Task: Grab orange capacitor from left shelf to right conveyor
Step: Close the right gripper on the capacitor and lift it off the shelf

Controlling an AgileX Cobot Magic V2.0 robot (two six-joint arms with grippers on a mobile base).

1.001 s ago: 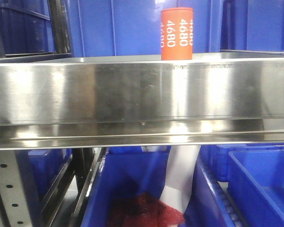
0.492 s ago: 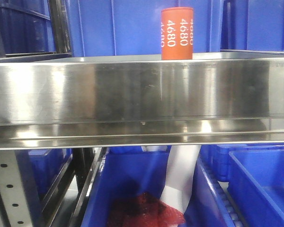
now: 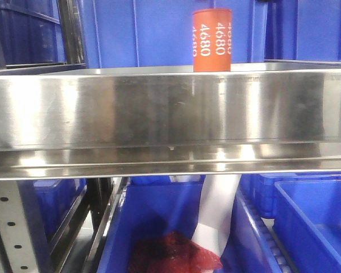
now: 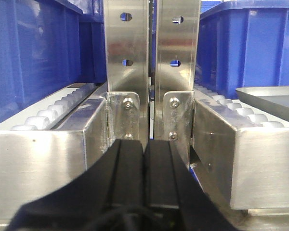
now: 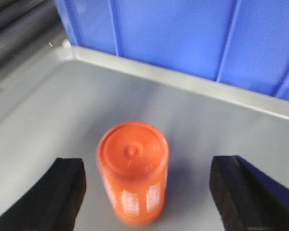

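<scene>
The orange capacitor [image 3: 212,40] stands upright on the left shelf [image 3: 159,108], behind its tall shiny front lip, right of centre. From the right wrist view I look down on the capacitor [image 5: 133,168], a little blurred, standing on the shelf's grey floor [image 5: 48,106]. My right gripper [image 5: 148,173] is open, one black finger on each side of the capacitor and both apart from it. My left gripper [image 4: 144,147] is shut with nothing in it, facing two perforated steel uprights [image 4: 151,62]. The right conveyor is out of view.
Blue plastic bins [image 3: 148,28] stand close behind the capacitor. More blue bins [image 3: 312,222] sit under the shelf, one holding red mesh [image 3: 173,256]. Roller tracks [image 4: 53,108] and a shallow silver tray [image 4: 274,96] flank the uprights by the left gripper.
</scene>
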